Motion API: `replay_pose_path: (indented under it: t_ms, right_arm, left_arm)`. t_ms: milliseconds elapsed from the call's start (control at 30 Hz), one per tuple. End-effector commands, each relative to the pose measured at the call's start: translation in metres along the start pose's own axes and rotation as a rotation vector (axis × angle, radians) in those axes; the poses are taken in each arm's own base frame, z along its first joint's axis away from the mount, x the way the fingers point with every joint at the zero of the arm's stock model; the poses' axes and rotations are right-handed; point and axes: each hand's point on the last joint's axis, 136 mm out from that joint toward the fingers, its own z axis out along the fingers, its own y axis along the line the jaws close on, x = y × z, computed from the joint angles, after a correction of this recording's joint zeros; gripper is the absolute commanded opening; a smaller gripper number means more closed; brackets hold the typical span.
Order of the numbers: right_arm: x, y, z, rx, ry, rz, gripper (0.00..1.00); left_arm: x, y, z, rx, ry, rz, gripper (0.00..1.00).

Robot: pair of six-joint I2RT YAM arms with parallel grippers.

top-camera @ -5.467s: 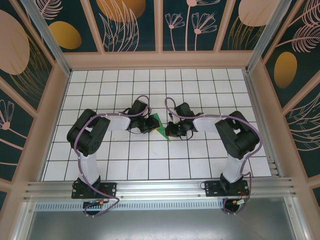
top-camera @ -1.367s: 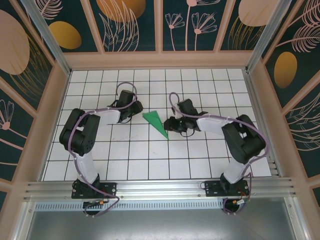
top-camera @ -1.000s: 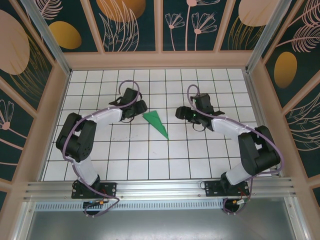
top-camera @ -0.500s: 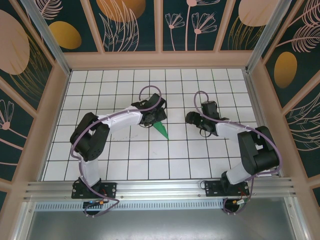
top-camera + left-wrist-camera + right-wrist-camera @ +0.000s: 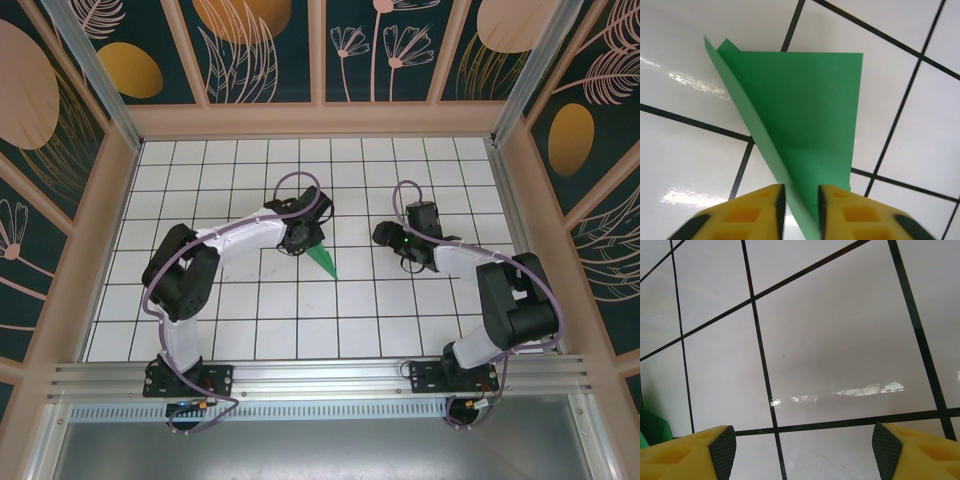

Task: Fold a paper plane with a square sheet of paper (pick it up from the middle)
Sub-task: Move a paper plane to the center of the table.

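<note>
Two grippers: the left gripper (image 5: 305,238) sits over the broad end of the paper plane (image 5: 323,261); the right gripper (image 5: 388,237) is at its 3 o'clock, well apart from the paper.
Left gripper state: in the left wrist view the left gripper (image 5: 801,192) has its yellow fingers (image 5: 752,210) drawn in narrow, with the plane's long folded edge between them, so it reads as still closing, not yet pinched on the paper.
Right gripper state: released; in the right wrist view the right gripper (image 5: 804,440) has its jaws spread wide over bare tiles, holding nothing.
Place of the plane: flat on the white gridded table (image 5: 250,310), about mid-table, its broad end under the left gripper.
Step in hand: judged to be taking hold of the folded plane for the pick-up.
Doing it well: the pinch should catch every layer of the fold, not just the top flap. It should sit near the middle of the length, so that neither end droops. A straight, slow lift would keep the thin paper from sliding out or the creases from opening. The right gripper is best kept clear unless support is needed.
Long axis: from above it runs from 11 o'clock to 5 o'clock.
Pointing: the sharp tip aims at 5 o'clock, towards the near right.
Wrist view of the plane: the paper plane (image 5: 810,115) shows its straight broad edge at 12 o'clock and narrows towards the fingers at 6 o'clock.
</note>
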Motion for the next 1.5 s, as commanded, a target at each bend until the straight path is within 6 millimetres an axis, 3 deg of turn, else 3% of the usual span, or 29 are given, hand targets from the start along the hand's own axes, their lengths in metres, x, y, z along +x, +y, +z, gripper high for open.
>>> replay_pose_path:
  t_ms: [0, 167, 233, 333, 500, 733, 833, 967, 1167, 1300, 1467]
  right_arm:
    - [-0.005, 0.006, -0.007, -0.045, -0.019, 0.016, 0.75]
    - [-0.009, 0.009, -0.016, -0.054, -0.043, 0.014, 0.75]
    - [-0.010, 0.009, -0.018, -0.061, -0.051, 0.016, 0.75]
    - [-0.009, 0.010, -0.017, -0.067, -0.048, 0.020, 0.75]
    - [-0.004, 0.009, -0.010, -0.077, -0.026, 0.035, 0.75]
    - [-0.001, 0.008, -0.006, -0.077, -0.007, 0.041, 0.75]
    - [-0.002, 0.007, -0.006, -0.070, -0.008, 0.043, 0.75]
    - [0.000, 0.007, -0.004, -0.067, 0.000, 0.046, 0.75]
    - [0.000, 0.007, -0.004, -0.066, 0.007, 0.049, 0.74]
    - [-0.002, 0.010, -0.009, -0.079, -0.003, 0.044, 0.74]
    - [-0.006, 0.016, -0.017, -0.104, -0.031, 0.021, 0.74]
  left_arm:
    - [0.001, 0.008, -0.019, -0.013, -0.011, -0.025, 0.22]
    - [0.007, 0.007, -0.012, 0.001, 0.017, -0.026, 0.12]
    - [0.009, 0.008, -0.010, 0.012, 0.017, -0.027, 0.13]
    - [0.004, 0.003, -0.012, 0.023, -0.003, -0.015, 0.35]
    - [-0.002, -0.010, -0.009, 0.024, -0.013, 0.017, 0.57]
    - [0.006, -0.005, 0.012, -0.083, 0.019, 0.059, 0.61]
    - [0.008, 0.002, 0.015, -0.130, 0.029, 0.070, 0.57]
    - [0.005, 0.014, 0.005, -0.184, 0.002, 0.080, 0.46]
    - [0.005, 0.020, -0.005, -0.177, -0.022, 0.064, 0.17]
    - [-0.002, 0.013, -0.005, -0.142, -0.062, 0.062, 0.02]
    - [-0.014, -0.023, -0.021, 0.031, -0.105, 0.103, 0.00]
